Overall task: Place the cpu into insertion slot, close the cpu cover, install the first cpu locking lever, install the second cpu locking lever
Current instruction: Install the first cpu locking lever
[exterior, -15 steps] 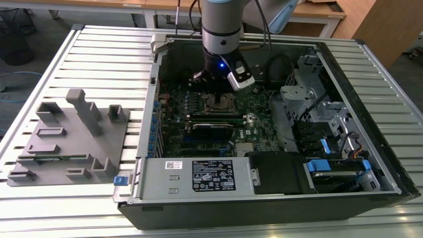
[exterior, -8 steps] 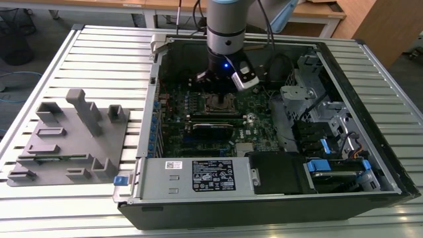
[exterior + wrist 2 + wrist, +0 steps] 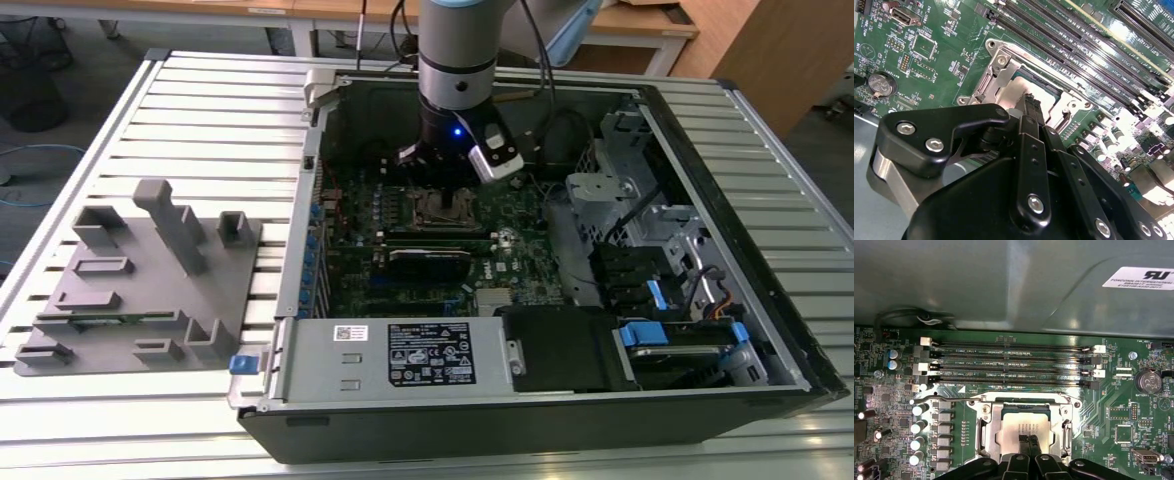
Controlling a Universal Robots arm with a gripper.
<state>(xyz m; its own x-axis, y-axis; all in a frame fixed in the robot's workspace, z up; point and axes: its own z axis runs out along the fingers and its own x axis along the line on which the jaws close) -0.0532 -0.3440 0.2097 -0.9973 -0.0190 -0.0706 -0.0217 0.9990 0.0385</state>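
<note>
The hand (image 3: 1029, 440), clenched empty, hides part of the cpu (image 3: 1018, 424) framed by the cpu cover (image 3: 990, 430).

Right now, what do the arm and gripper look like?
The arm is a silver-grey tube with a black wrist section, a small blue light and a pale camera block clipped on. The gripper is black, jointed linkage bars fastened with silver screws.

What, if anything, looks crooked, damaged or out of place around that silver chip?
Nothing stands out. The cpu sits square inside the window of the cpu cover, which looks flat on the green motherboard. The gripper has its shut tips over the chip's edge. No bent or loose parts show.
</note>
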